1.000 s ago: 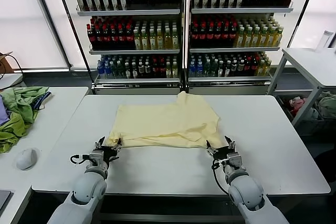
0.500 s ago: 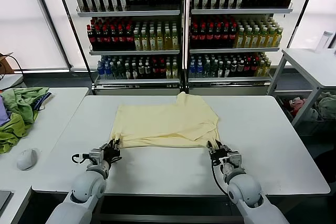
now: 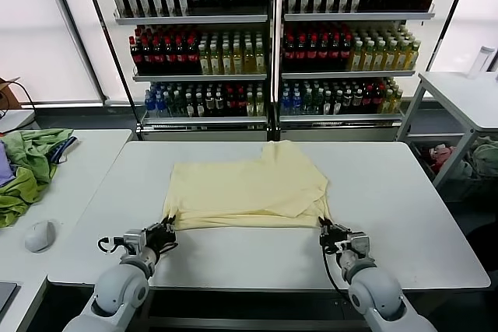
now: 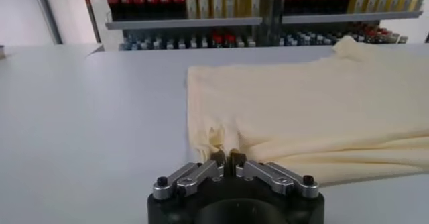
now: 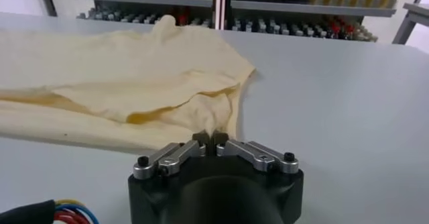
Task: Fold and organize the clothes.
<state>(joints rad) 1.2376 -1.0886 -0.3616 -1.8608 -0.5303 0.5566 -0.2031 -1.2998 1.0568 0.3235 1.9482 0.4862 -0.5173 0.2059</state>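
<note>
The pale yellow T-shirt [image 3: 245, 188] lies partly folded on the white table [image 3: 405, 192], its upper layer rumpled. My left gripper [image 3: 165, 229] is shut on the shirt's near left corner [image 4: 221, 141]. My right gripper [image 3: 325, 231] is shut on the near right corner [image 5: 213, 121]. Both grippers sit low over the table near its front edge. The cloth between them is drawn taut along the near hem. No print or label shows.
Green garments [image 3: 27, 165] with a dark blue strip lie on the side table at the left, beside a white mouse [image 3: 39, 235]. Drink shelves [image 3: 272, 44] stand behind the table. Another white table [image 3: 467, 95] stands at the right.
Both grippers have pulled the shirt's near corners toward the table's front edge. The shirt has slid nearer and its near hem has straightened.
</note>
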